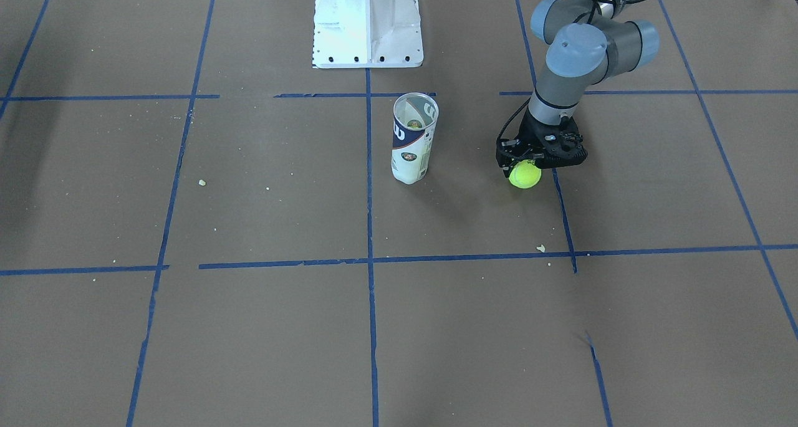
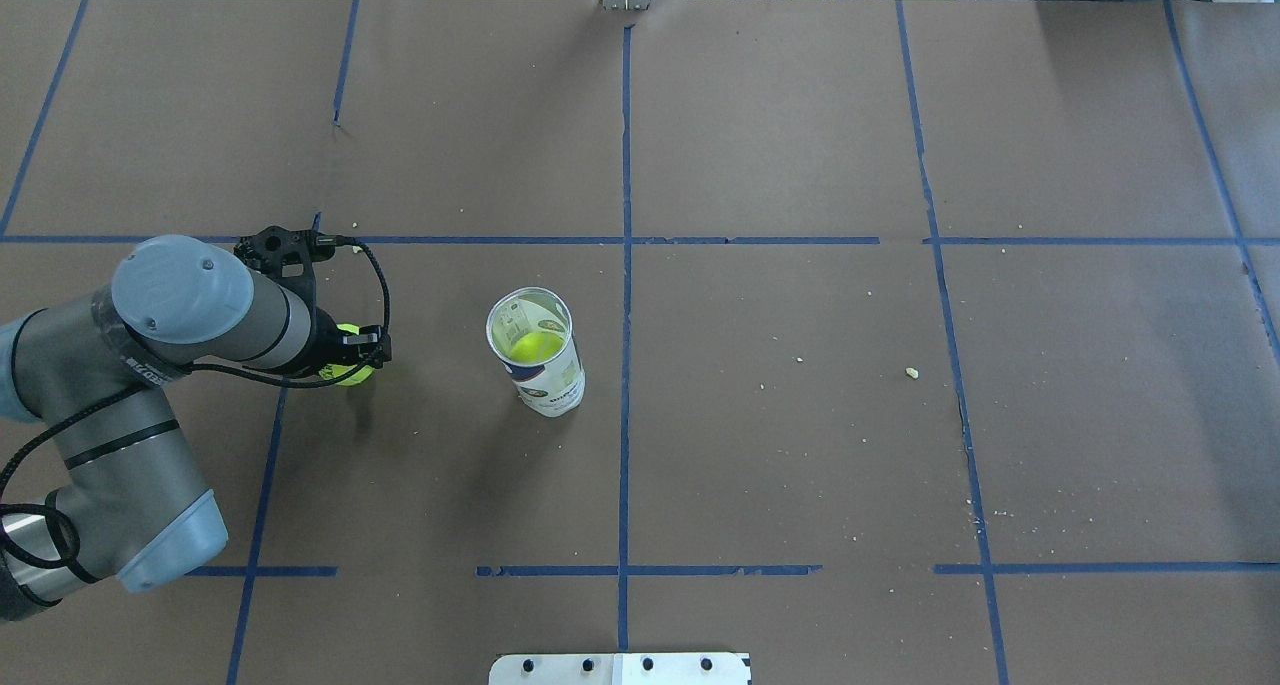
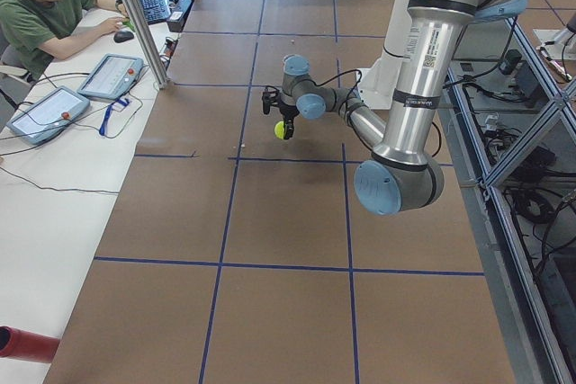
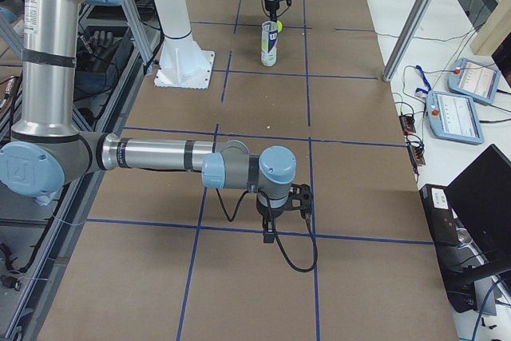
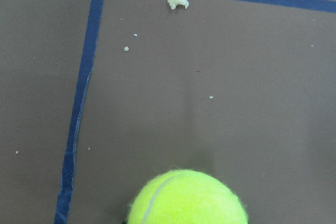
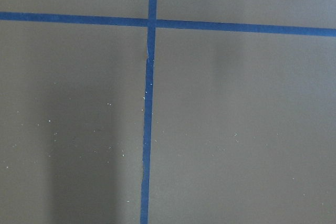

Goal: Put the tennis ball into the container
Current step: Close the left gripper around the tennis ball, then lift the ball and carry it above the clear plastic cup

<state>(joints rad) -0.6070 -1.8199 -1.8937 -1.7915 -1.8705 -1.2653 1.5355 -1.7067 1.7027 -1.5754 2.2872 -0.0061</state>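
Two tennis balls [image 2: 350,370] [image 2: 535,346], one container [image 1: 413,141], two arms [image 4: 160,154]

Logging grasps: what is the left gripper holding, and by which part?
The left gripper grips the tennis ball from above, around its upper part.

The surface [image 1: 262,327] is covered in brown paper, marked into large squares by blue tape lines [image 1: 369,227] and dotted with pale specks. One larger crumb [image 1: 540,248] lies just above a tape line, right of centre in the front-facing view. At the upper left of the left-side view, a person in a green shirt [image 3: 49,11] sits at a white side table [image 3: 63,240] bearing a keyboard [image 3: 153,4] and two tablet-like pendants [image 3: 112,75].
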